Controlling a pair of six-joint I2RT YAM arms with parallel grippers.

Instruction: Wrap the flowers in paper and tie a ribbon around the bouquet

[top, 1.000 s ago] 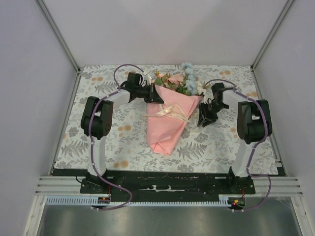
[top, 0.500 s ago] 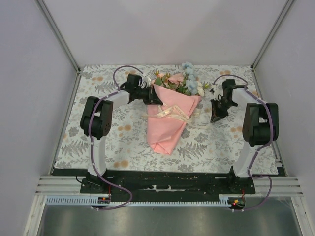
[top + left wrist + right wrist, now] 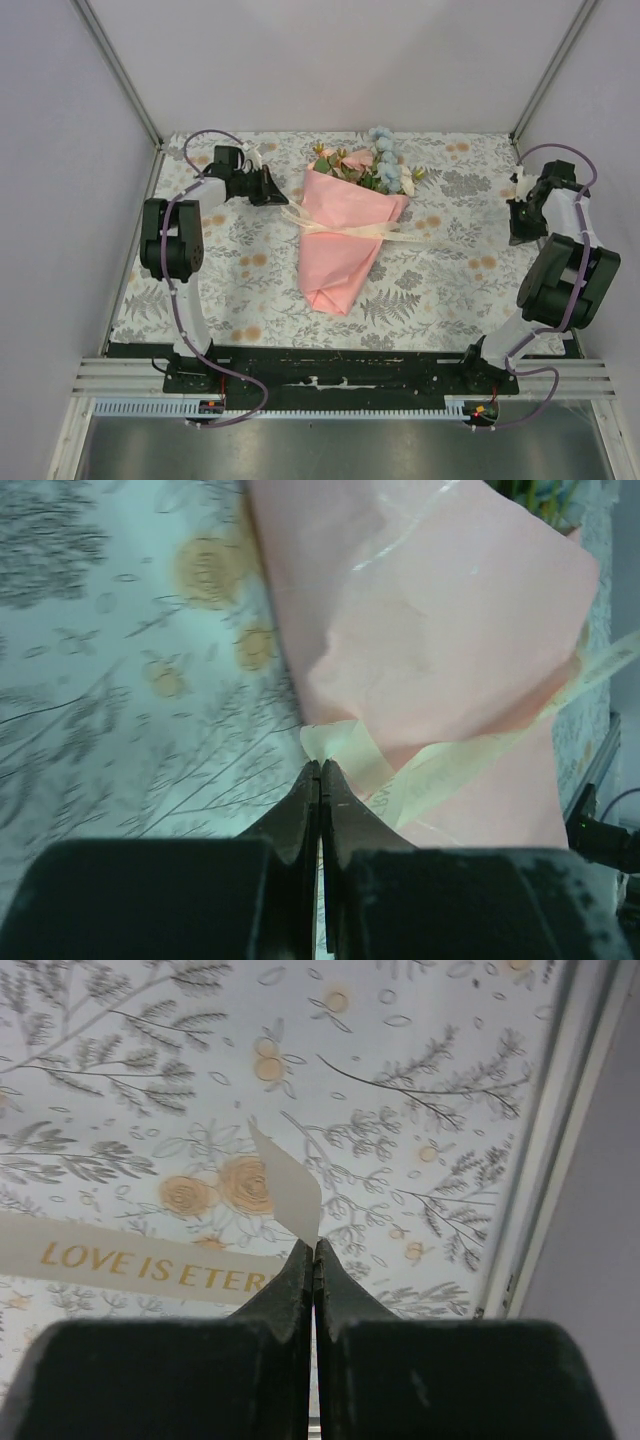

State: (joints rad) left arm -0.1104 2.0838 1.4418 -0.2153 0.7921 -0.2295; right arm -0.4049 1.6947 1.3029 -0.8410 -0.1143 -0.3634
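The bouquet [image 3: 343, 240] lies mid-surface [image 3: 450, 295], its flowers [image 3: 368, 165] pointing away from me and the pink paper [image 3: 338, 270] tapering toward me. The ribbon [image 3: 352, 231] crosses its waist, one end running out to each side. My left gripper [image 3: 319, 772] is clenched on one end just beside the paper, and my right gripper [image 3: 314, 1250] pinches the lettered end, well out to the right. Holding the ends apart, I judge, draws the band snug for tying.

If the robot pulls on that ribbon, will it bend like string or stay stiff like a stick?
Probably floppy: the ribbon folds over where the right fingers pinch it. It looks thin and light, stretched between the raised grippers. It might slip, since it looks shiny against the paper.
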